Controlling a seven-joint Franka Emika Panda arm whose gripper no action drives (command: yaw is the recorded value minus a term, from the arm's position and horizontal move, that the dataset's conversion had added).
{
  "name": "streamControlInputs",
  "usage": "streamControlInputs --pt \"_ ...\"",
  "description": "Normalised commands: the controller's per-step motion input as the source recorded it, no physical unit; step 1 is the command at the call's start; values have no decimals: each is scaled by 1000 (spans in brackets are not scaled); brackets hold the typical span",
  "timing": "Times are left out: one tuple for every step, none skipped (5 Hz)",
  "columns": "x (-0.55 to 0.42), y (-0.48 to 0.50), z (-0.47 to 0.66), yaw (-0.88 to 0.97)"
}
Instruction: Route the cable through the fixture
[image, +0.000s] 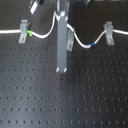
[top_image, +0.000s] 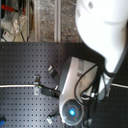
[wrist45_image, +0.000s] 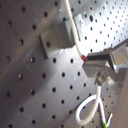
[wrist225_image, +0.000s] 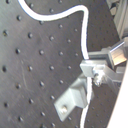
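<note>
The white cable (image: 44, 35) runs across the black perforated board. It passes the left fixture (image: 22, 31), its green band (image: 30, 34), my gripper, its blue band (image: 92, 45) and the right fixture (image: 107, 31). My gripper (image: 61, 30) stands at the middle, where the cable rises to it. In the first wrist view the cable (wrist45_image: 75, 25) lies over a grey fixture (wrist45_image: 57, 35) and passes between my fingers (wrist45_image: 100, 61), which look shut on it. The second wrist view shows the same cable (wrist225_image: 84, 35), fingers (wrist225_image: 97, 65) and fixture (wrist225_image: 75, 97).
In the second exterior view the white arm (top_image: 100, 25) covers the gripper; the cable (top_image: 15, 85) and one fixture (top_image: 36, 86) show at the second exterior view's left. Clutter (top_image: 15, 20) lies beyond the board's far edge.
</note>
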Motion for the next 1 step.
streamControlInputs --pt "-301 163 236 51"
